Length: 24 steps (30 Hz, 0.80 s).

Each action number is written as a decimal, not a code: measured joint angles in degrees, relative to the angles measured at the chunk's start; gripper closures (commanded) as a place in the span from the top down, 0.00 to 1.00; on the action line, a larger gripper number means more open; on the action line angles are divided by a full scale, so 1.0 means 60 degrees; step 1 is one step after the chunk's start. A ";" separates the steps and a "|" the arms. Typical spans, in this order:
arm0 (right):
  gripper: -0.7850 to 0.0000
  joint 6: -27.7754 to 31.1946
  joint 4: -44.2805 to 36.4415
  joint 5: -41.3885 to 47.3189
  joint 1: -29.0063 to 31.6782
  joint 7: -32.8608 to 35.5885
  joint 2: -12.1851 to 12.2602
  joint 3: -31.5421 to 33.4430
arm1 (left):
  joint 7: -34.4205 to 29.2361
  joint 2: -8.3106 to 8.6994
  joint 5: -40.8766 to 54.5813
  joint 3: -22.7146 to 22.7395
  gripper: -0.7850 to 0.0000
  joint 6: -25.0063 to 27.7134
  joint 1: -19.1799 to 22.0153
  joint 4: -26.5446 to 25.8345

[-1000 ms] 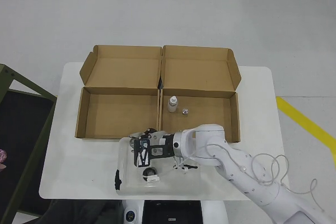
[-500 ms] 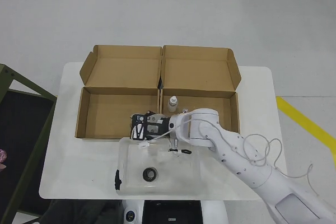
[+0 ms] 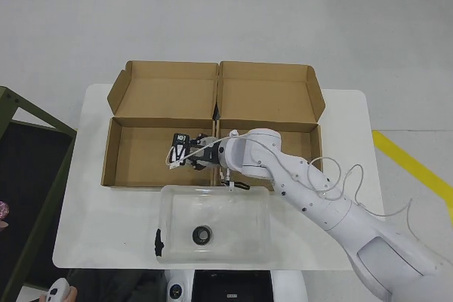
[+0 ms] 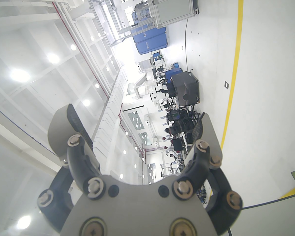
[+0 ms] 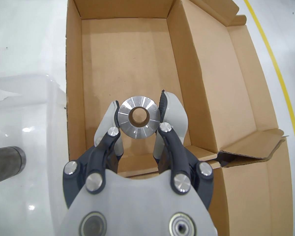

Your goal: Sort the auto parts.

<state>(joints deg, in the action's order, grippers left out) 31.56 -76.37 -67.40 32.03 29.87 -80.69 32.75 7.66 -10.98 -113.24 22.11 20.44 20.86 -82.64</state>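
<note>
- The right end effector (image 5: 139, 104) is closed on a metal ring (image 5: 125, 121), with one finger pressed against each side of the ring's rim.
- The ring has a round hole through its middle, and its flat, shiny face is turned towards the wrist camera.
- The ring is held over the inside of the left cardboard box (image 3: 136, 162), above the end of the box nearer the right cardboard box (image 3: 302, 151).
- The ring does not touch the box floor.
- In the top view the right arm reaches from the near right of the table (image 3: 98, 219) across the right box and the shared wall of the two boxes.
- The two boxes stand side by side, touching, with their lids folded open towards the far side of the table.
- The floor of the left box is bare brown cardboard.
- A clear plastic bin (image 3: 166, 204) stands on the table just in front of the boxes, nearer the robot.
- A grey metal cylinder stands on the floor of the bin, well apart from the held ring.
- The left end effector (image 4: 135, 119) is open with its fingers spread wide and nothing between them, pointing out into the hall.
</note>
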 measured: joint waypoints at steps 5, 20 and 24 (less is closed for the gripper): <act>0.00 -0.0089 0.0799 0.0038 -0.0314 -0.0123 -0.0283 -0.0240 | 0.0000 0.0000 0.0000 0.0000 1.00 0.0000 0.0000 0.0000; 0.00 -0.0121 0.2488 -0.0091 -0.0895 0.0159 -0.0891 -0.0589 | 0.0000 0.0000 0.0000 0.0000 1.00 0.0000 0.0000 0.0000; 0.00 -0.0197 0.2690 -0.0166 -0.1009 0.0431 -0.1034 -0.0660 | 0.0000 0.0000 0.0000 0.0000 1.00 0.0000 0.0000 0.0000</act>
<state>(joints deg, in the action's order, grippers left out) 30.38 -60.23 -68.39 25.98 32.46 -86.89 28.79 7.66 -10.98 -113.24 22.11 20.44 20.86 -82.64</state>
